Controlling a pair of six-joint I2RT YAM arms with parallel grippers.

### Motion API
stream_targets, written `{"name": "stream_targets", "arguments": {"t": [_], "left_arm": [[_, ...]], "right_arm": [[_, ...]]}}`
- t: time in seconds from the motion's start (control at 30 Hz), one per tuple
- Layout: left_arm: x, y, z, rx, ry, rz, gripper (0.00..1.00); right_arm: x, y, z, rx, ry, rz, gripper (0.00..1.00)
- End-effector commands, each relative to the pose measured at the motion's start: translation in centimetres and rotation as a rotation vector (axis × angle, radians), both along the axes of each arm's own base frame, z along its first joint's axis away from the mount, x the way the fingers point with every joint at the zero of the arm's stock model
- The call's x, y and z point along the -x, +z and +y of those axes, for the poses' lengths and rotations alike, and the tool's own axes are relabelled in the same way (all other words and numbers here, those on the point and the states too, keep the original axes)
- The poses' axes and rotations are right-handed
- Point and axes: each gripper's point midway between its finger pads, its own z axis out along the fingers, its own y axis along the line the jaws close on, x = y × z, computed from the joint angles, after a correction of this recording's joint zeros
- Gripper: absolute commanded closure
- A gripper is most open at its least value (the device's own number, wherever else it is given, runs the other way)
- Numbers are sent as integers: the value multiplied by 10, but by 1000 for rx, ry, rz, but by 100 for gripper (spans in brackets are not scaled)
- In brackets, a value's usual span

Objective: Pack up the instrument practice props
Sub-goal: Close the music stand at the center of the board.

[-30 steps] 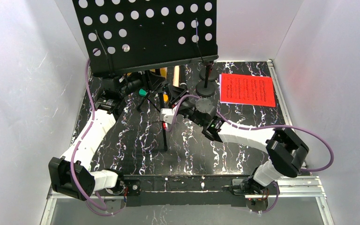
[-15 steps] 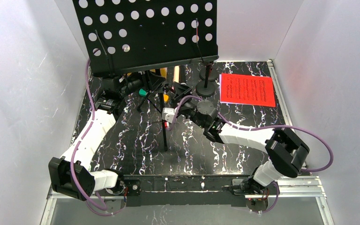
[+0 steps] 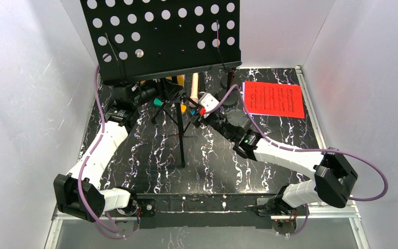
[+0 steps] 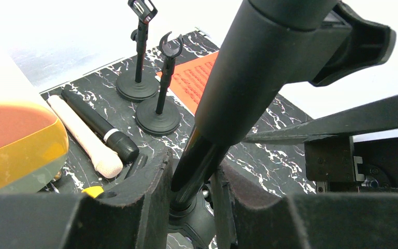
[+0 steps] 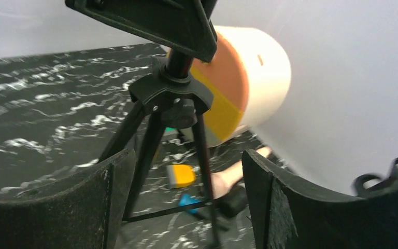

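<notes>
The music rack (image 3: 166,36) is stood at the far side of the counter (image 3: 145,150), its pole (image 4: 249,88) clenched in the jaws of the left gripper (image 4: 192,199). The jaws of the right gripper (image 5: 181,207) are spread wide, released, before the tripod legs (image 5: 147,150)

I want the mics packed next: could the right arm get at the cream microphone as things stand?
Probably not directly. The open right gripper faces the tripod legs, and the cream microphone lies beyond them. It would likely have to come around the legs first.
</notes>
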Motion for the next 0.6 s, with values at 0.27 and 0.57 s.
{"name": "stream_targets", "arguments": {"t": [0.27, 0.57], "left_arm": [[5, -18, 4, 16, 34, 136, 100], [4, -20, 5, 19, 38, 140, 100]], "right_arm": [[19, -15, 15, -402, -63, 501, 22], [24, -31, 36, -385, -110, 480, 27]]}}
